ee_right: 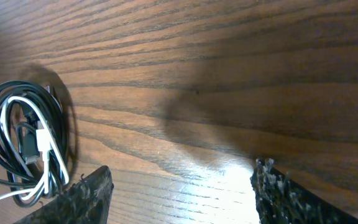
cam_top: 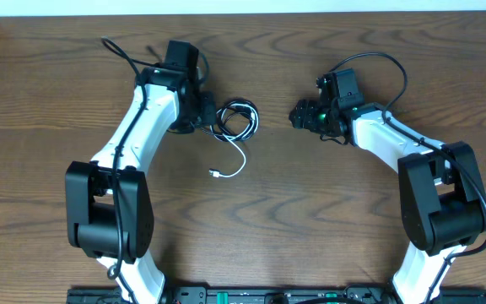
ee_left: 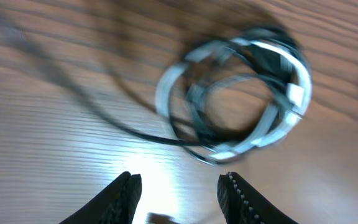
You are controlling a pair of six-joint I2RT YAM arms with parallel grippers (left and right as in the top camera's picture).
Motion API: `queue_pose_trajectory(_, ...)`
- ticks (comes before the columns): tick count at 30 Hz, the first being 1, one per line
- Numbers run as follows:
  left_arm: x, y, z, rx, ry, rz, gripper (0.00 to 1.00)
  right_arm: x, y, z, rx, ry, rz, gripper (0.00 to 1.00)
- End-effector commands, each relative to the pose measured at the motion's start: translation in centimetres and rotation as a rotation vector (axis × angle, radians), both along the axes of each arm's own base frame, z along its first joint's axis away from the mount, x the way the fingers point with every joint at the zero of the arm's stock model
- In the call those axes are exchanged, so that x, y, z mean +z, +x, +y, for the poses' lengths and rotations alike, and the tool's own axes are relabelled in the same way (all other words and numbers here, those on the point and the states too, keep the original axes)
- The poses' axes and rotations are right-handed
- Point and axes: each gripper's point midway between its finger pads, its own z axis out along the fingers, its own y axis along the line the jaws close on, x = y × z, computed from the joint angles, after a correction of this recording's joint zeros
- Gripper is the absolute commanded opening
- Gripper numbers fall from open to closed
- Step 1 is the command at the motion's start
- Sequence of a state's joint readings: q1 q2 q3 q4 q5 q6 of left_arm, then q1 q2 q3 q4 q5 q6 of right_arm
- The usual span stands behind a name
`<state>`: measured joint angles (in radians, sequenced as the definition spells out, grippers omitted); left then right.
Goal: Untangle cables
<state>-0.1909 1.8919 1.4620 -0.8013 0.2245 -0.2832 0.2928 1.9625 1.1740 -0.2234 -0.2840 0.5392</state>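
Black and white cables (cam_top: 237, 120) looped together in one coil on counter (cam_top: 310, 211), white plug end trailing out from coil. Left tool (cam_top: 210, 117) released, empty, just beside coil. Right tool (cam_top: 299, 116) released, empty, near coil's opposite side.

**A robotics lab bench**

The setting looked like a robotics lab or test bench, not a home or shop. A dark wood-grain table (cam_top: 310, 219) filled the overhead view. The white-and-black left arm (cam_top: 142, 127) and right arm (cam_top: 386, 139) rose from a black mounting rail (cam_top: 243, 295) at its 6 o'clock edge. Thick black wires (cam_top: 376, 55) ran along the arms, and a green indicator light (cam_top: 310, 108) glowed toward 2 o'clock. A small coil of cables (cam_top: 239, 118) lay just toward 12 o'clock from the middle. A pale strip (cam_top: 243, 7) bordered the 12 o'clock edge.
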Motion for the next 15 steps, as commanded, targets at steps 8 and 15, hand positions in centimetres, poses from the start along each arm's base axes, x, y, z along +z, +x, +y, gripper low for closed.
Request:
queue_pose_trajectory(8,0.9,-3.7,-4.3,-0.058,-0.13,0.123,0.5,0.8,-0.2,0.1,0.017,-0.001,-0.021,0.69)
queue_pose_trajectory(15,0.6,-6.4,-4.6,-0.079,-0.107,0.223,0.5,0.8,-0.2,0.1,0.019,-0.001,-0.019,0.69)
